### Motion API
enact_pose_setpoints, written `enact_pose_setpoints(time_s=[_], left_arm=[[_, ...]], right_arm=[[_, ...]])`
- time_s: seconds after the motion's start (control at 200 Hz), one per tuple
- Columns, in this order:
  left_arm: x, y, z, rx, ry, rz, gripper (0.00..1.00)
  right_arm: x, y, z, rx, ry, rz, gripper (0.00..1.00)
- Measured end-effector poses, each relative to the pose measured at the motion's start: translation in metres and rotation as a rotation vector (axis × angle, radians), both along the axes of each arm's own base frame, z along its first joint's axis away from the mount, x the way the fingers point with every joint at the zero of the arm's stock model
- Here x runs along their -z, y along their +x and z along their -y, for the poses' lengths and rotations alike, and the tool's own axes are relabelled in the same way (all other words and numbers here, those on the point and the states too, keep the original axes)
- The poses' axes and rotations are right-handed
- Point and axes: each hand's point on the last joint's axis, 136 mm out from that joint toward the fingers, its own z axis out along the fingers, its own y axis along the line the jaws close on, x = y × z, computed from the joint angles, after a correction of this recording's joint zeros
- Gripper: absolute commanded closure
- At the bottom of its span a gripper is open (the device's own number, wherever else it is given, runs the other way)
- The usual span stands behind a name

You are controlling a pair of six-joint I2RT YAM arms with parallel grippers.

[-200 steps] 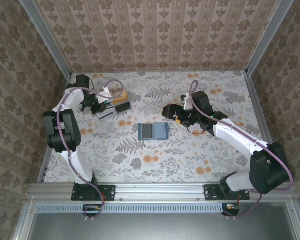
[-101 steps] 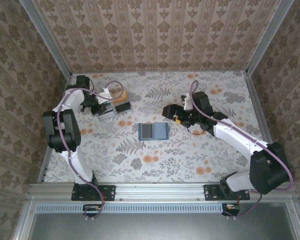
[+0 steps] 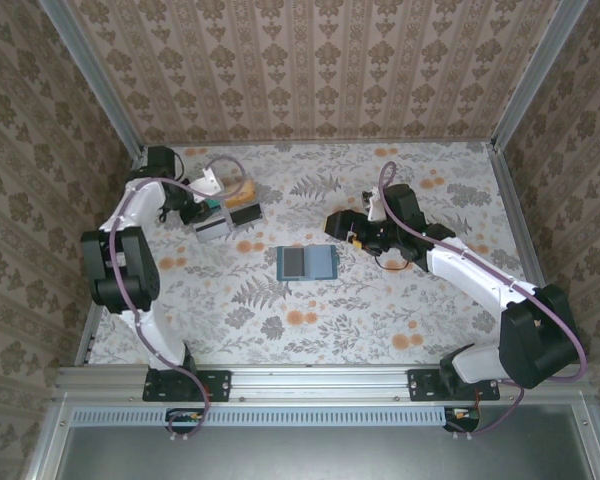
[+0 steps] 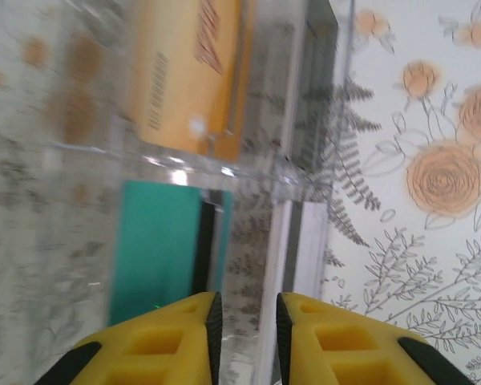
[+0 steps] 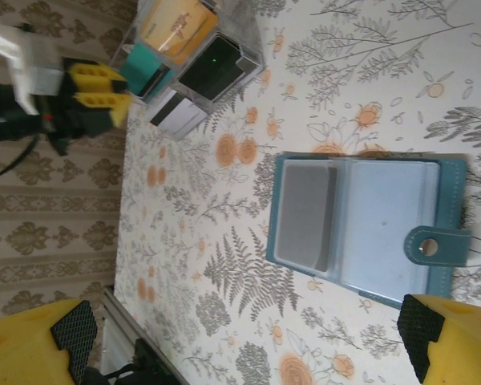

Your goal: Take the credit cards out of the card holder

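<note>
The card holder [image 3: 307,263] lies open on the floral table, with a grey card [image 5: 305,215] in its left slot. My right gripper [image 3: 338,224] hovers just beyond it, open, with nothing between its fingers [image 5: 421,333]. A clear tray [image 3: 228,212] at the far left holds a teal-green card [image 4: 156,249], a tan-orange card [image 4: 188,72], a dark card [image 5: 212,68] and a pale grey card [image 5: 176,116]. My left gripper [image 4: 244,321] sits at the tray's edge. Its jaws stand narrowly apart, and the teal-green card lies just beside the left finger [image 4: 176,341].
A snap tab [image 5: 437,245] sticks out from the holder's right side. Patterned walls and metal rails [image 3: 100,110] enclose the table. The clear tray's walls [image 4: 289,172] rise close around my left fingertips.
My left gripper has pulled back a little toward the far left, and the teal-green card now shows in the tray by its tips. The right arm has not moved.
</note>
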Motion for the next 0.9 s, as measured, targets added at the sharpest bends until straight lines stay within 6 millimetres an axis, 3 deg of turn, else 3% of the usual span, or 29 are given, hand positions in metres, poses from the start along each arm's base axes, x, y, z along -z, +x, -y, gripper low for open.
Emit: enact_pose_setpoints(time_s=[0.245, 0.435, 0.61, 0.895], left_arm=[[-0.09, 0.004, -0.002, -0.192, -0.11, 0.236, 0.63], [-0.125, -0.022, 0.004, -0.386, -0.303, 0.311, 0.47], [-0.122, -0.046, 0.008, -0.571, -0.474, 0.288, 0.44], [-0.066, -0.074, -0.01, -0.922, -0.573, 0.116, 0.4]], right_arm=[[0.025, -0.013, -0.015, -0.05, -0.174, -0.025, 0.02], [0.038, -0.018, -0.045, -0.121, -0.315, -0.011, 0.09], [0.064, -0.013, -0.075, -0.186, -0.442, -0.029, 0.2], [0.105, 0.008, -0.088, -0.241, -0.598, -0.08, 0.24]])
